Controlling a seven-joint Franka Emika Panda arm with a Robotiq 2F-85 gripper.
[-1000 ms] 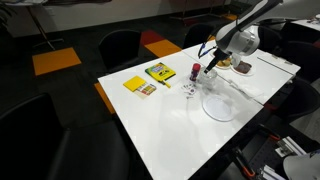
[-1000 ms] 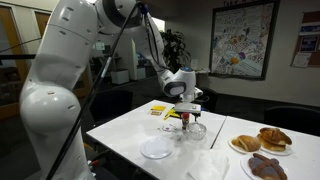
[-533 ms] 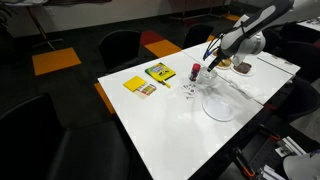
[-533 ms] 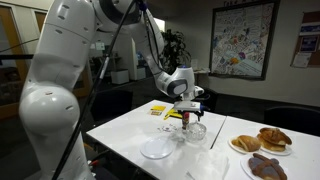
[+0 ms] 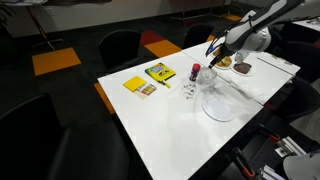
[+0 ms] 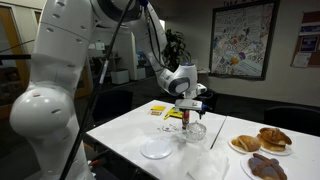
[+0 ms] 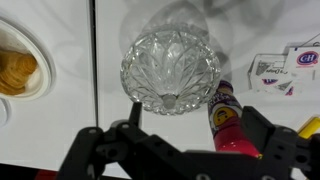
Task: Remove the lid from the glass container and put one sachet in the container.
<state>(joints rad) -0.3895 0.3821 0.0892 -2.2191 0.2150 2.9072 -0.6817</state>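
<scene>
Step in hand: lid removal, approach. My gripper (image 7: 188,118) hangs spread wide and empty above the glass container (image 7: 172,68), which stands on the white table (image 7: 50,120) just beside the red cylinder (image 7: 224,118). I cannot distinguish the lid from above. Next, by my judgement: centre over the mouth, descend, clench.

Red bottle (image 7: 226,120), pale plate (image 6: 156,149), yellow box (image 5: 158,71), perhaps pastries (image 6: 266,139)

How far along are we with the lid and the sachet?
Done: nothing clearly; I cannot tell whether the lid is off the glass container. In hand: nothing; the gripper hangs open above the container. Left: the sachets lie on the table, none picked.
</scene>
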